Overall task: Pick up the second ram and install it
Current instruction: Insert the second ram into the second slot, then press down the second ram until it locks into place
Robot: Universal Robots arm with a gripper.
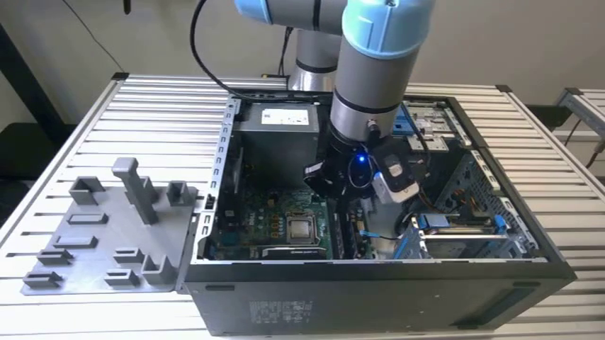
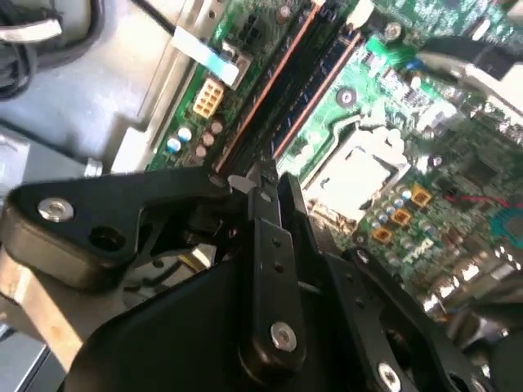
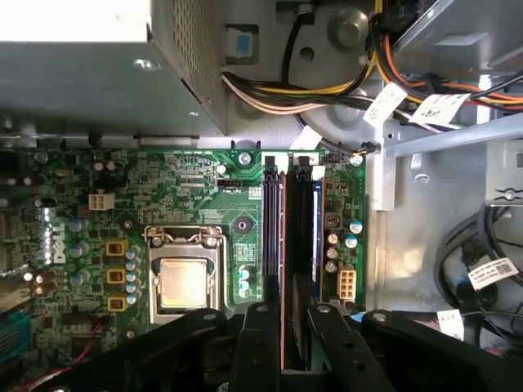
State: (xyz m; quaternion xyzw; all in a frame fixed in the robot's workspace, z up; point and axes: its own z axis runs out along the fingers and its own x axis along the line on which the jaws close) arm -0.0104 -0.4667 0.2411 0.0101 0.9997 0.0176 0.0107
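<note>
Between the fingertips of the gripper (image 3: 294, 322), in both wrist views, I see a thin dark board standing on its edge, and I take it for the second ram (image 3: 299, 237). The jaws stand close together with only this board between them, but they are still part open and not yet clamped on it, though the gap itself is partly hidden by the black fingers (image 2: 263, 245).

The stick lies along the memory slots near the motherboard's (image 3: 163, 175) edge on the side of the cable bundle (image 3: 286, 94). It seems to be over or already inside 1 slot; how deep, I cannot tell. Just beside it runs 1 free slot (image 3: 270, 229) with a purple side. Further across the board sits the processor socket (image 3: 183, 282), well apart from the fingers.

To do this step well, I would keep the stick parallel to the slot, with both ends over the end latches, and press straight down with even force. A tilted push could jam 1 end or bend the board.

Beyond the motherboard is the power supply (image 3: 82, 73), in the far corner of the case (image 1: 378, 273). In the exterior view, a grey holder (image 1: 104, 234) with upright posts lies near the table's (image 1: 142, 106) edge, on the exterior view's left.
</note>
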